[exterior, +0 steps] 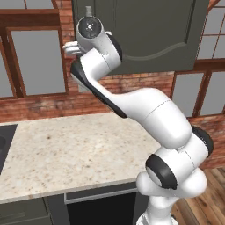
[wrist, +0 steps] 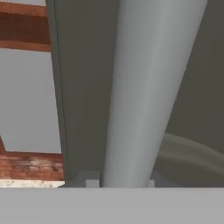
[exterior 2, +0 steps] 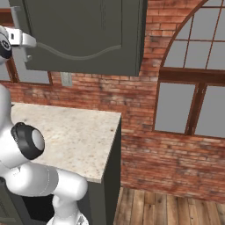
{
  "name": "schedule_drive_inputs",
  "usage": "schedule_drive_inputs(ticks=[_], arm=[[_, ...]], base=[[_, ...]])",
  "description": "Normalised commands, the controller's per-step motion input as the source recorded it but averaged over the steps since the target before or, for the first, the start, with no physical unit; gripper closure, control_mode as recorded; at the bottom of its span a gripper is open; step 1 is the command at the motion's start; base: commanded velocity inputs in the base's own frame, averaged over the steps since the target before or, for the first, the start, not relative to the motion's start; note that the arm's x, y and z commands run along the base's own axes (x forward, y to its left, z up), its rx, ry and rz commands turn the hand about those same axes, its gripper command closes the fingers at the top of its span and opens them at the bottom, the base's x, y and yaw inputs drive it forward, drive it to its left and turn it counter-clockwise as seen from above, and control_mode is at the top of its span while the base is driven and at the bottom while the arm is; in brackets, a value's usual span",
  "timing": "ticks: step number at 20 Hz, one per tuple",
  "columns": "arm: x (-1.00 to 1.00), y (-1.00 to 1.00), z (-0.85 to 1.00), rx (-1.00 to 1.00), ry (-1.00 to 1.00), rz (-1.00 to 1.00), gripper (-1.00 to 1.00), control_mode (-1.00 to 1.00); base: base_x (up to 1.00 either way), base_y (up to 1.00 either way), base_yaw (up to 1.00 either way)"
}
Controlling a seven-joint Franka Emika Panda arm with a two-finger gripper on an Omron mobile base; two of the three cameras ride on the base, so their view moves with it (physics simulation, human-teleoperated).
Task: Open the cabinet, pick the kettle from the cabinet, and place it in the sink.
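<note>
The dark grey-green wall cabinet [exterior: 149, 35] [exterior 2: 83, 30] hangs above the counter, and its arched-panel door looks closed. Its long silver handle [wrist: 144, 87] [exterior 2: 16, 19] runs up the middle of the hand view, very close. My gripper [wrist: 121, 181] [exterior 2: 26, 40] is at this handle on the door's left edge, its jaws closed around the bar. In the left base view my wrist [exterior: 90, 28] covers the grip. The kettle is hidden. A dark corner of the sink [exterior: 5, 145] shows at the counter's far left.
A speckled stone counter [exterior: 74, 149] [exterior 2: 70, 132] lies below the cabinet, ending in a right edge above the wood floor [exterior 2: 167, 206]. Behind it is a brick wall [exterior 2: 140, 105] with windows on both sides. My arm [exterior: 149, 114] arcs over the counter.
</note>
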Motion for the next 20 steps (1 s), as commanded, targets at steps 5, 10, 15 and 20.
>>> schedule_drive_inputs(ticks=[5,10,15,20], arm=[[-0.25,0.18,-0.04,0.16,0.0,0.05,1.0,-1.0],[-0.5,0.12,-0.01,0.14,0.0,0.12,1.0,-1.0],[-0.62,0.06,-0.02,0.1,0.0,0.15,1.0,-1.0],[-0.68,0.01,-0.03,0.05,0.0,0.2,1.0,-1.0]], base=[[0.0,0.0,0.0],[0.0,0.0,0.0],[0.0,0.0,0.0],[0.0,0.0,0.0]])
